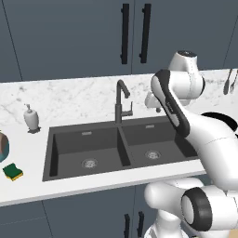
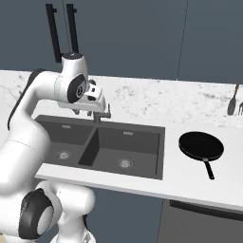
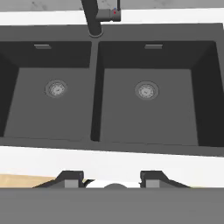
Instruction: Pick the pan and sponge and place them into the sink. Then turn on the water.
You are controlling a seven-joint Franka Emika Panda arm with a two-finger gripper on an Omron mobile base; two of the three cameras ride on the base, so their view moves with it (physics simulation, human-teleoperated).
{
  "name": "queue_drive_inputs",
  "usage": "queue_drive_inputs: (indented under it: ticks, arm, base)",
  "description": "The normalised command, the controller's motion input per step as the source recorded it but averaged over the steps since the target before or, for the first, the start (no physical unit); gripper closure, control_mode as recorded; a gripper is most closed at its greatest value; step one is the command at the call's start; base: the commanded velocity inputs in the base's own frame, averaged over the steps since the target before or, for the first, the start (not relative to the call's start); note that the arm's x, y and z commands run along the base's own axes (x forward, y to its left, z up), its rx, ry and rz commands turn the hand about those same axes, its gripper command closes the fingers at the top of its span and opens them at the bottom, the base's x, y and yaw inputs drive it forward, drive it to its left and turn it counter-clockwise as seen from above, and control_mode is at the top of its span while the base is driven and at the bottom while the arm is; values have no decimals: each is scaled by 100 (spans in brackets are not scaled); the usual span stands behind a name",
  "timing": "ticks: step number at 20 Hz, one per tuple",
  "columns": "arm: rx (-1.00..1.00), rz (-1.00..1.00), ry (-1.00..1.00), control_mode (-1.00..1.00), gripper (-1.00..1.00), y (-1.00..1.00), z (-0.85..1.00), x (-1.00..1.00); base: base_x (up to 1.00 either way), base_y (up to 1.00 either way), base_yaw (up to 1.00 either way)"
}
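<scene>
The dark grey double-basin sink (image 1: 49,153) (image 2: 161,152) (image 3: 94,87) is set in the white counter, both basins bare around their steel drains. The slim dark tap (image 1: 122,100) (image 3: 92,17) stands behind the divider, and no water runs. The black pan (image 2: 201,144) lies on the counter right of the sink, its handle toward the front edge. The green and yellow sponge (image 1: 12,171) rests far left of the sink. My gripper (image 1: 153,103) (image 2: 92,110) (image 3: 113,179) hovers open above the sink near the tap, holding nothing.
A white soap dispenser (image 1: 31,117) stands left of the sink near the wall. A round object (image 1: 2,146) shows at the left edge above the sponge. Dark utensils (image 2: 232,102) hang at the far right. Dark cabinets with handles (image 1: 135,32) sit overhead.
</scene>
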Motion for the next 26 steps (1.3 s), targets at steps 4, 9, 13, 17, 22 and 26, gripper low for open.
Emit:
queue_drive_inputs:
  ticks: [4,9,13,17,22,26]
  arm:
    - [0,1,-2,-100,-100,-5,-13,-5]
    - [0,3,-4,-100,-100,-31,-21,-24]
    - [0,2,-4,-100,-100,-41,-4,-32]
    - [-3,0,2,-100,-100,-38,0,-34]
    - [-11,0,8,-100,-100,-27,0,-16]
    - [-9,1,2,-100,-100,-41,-4,-16]
  base:
    - [0,0,0]
    - [0,0,0]
    - [0,0,0]
    - [0,0,0]
    - [0,0,0]
    - [0,0,0]
